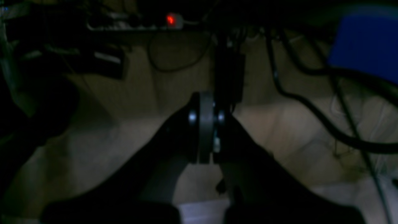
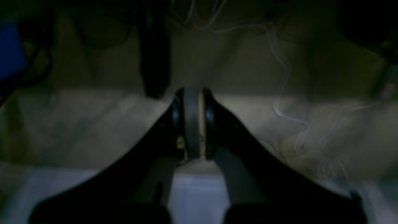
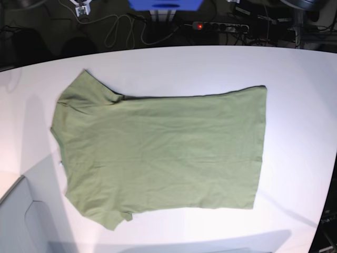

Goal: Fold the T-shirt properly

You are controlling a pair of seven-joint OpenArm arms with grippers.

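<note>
Both my left gripper [image 1: 201, 130] and right gripper [image 2: 196, 124] are pressed together, nothing pinched. T-shirt [image 3: 163, 153] lies spread on the white table [image 3: 300, 121], sleeves toward the base view's left, hem right.

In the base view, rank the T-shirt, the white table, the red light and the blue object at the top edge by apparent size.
1. White table
2. T-shirt
3. Blue object
4. Red light

White table [image 3: 295, 132] with a pale box-like object [image 3: 18, 221] at its lower left corner. Beyond the far edge, a small red light [image 3: 198, 25] glows among dark cables [image 1: 298, 96].
</note>
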